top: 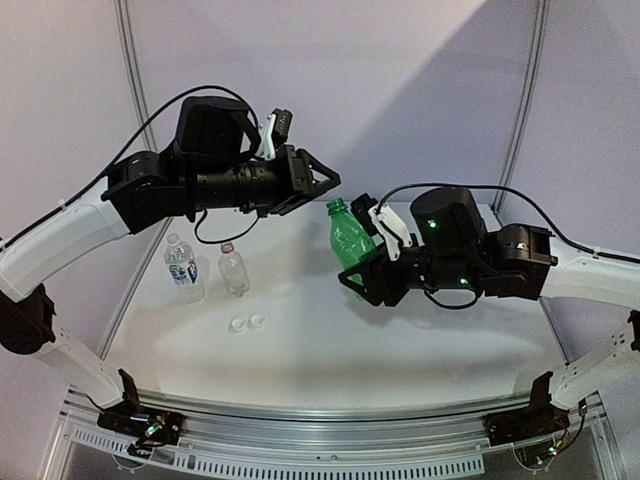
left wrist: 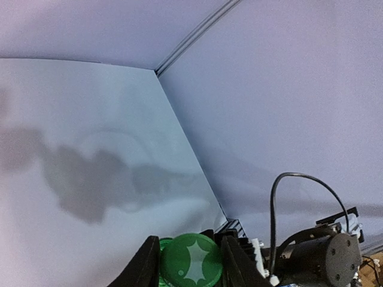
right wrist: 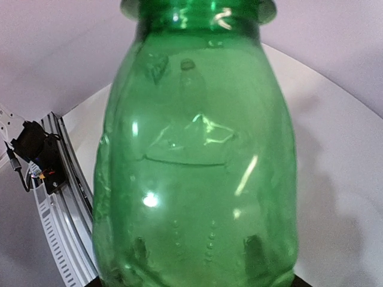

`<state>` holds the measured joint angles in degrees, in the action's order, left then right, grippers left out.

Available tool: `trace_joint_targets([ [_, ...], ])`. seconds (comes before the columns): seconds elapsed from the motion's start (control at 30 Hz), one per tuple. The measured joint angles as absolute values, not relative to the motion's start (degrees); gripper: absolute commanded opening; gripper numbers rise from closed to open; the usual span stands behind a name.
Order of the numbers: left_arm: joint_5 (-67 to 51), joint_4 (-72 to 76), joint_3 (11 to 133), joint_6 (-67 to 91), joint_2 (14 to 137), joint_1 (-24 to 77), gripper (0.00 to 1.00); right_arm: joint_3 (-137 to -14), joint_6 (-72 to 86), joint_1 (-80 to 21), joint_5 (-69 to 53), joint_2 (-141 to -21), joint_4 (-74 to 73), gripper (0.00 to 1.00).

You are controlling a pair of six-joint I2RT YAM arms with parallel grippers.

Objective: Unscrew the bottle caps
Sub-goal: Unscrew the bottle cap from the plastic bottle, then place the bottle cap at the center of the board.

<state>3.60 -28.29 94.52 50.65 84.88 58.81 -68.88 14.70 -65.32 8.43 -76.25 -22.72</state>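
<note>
My right gripper (top: 356, 272) is shut on the lower body of the green bottle (top: 349, 238) and holds it upright above the table; the bottle fills the right wrist view (right wrist: 197, 155). My left gripper (top: 328, 181) is raised just above and left of the bottle's neck. In the left wrist view its fingers (left wrist: 143, 266) are closed on the green cap (left wrist: 191, 262), with the bottle's green mouth just behind it. The labelled clear bottle (top: 183, 266) and the shorter clear bottle (top: 233, 271) stand at the left, both uncapped. Two white caps (top: 247, 322) lie in front of them.
The white table (top: 420, 345) is walled by pale panels at the back and sides. A metal rail (top: 330, 415) runs along the near edge, with the arm bases at both ends. A black cable (left wrist: 281, 203) loops off the right arm.
</note>
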Motion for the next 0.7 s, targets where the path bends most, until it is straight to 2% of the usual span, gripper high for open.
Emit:
trace_joint_targets([
  [0.7,6.0,-32.3,89.2,50.1,77.2,57.2,0.35,-65.6,14.1,-65.3,10.3,-74.2,-23.9,0.0],
])
